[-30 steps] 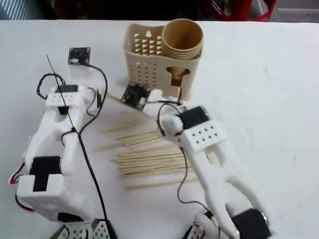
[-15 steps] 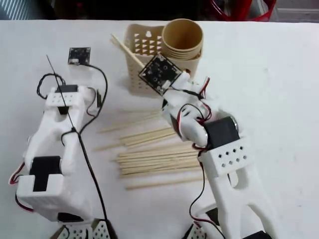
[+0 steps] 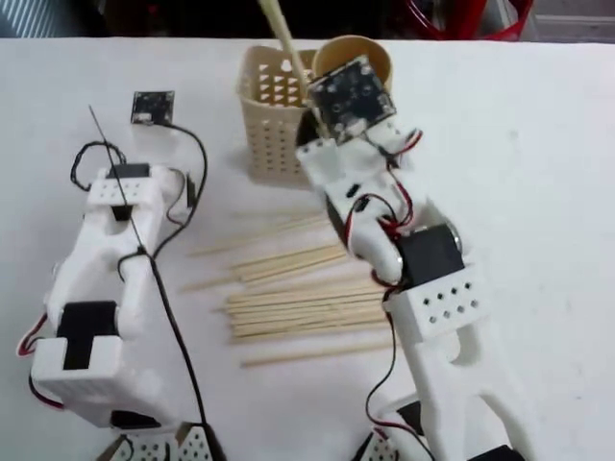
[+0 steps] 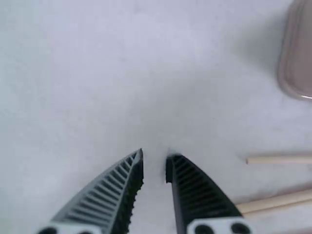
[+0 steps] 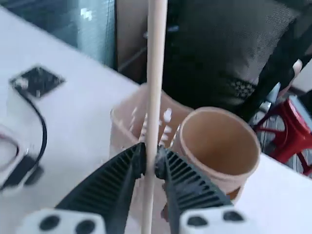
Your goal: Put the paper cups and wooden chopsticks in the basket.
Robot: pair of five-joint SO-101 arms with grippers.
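White tabletop (image 3: 538,144) fills the high view, with a dark room beyond its far edge. At far centre stands a cream perforated plastic basket (image 3: 264,125), a stack of tan paper cups (image 3: 377,50) in its right part. The right arm (image 3: 432,288) stretches to the basket with one wooden chopstick (image 3: 279,29) standing upright. A loose pile of wooden chopsticks (image 3: 288,307) lies nearer, between the arms. The left arm (image 3: 106,279) rests at the left.

From the left wrist, the left gripper (image 4: 153,163) hangs over bare table, jaws all but clenched on nothing, chopstick ends beside it.

From the right wrist, the right gripper (image 5: 150,158) grasps the upright chopstick before the basket and cups.
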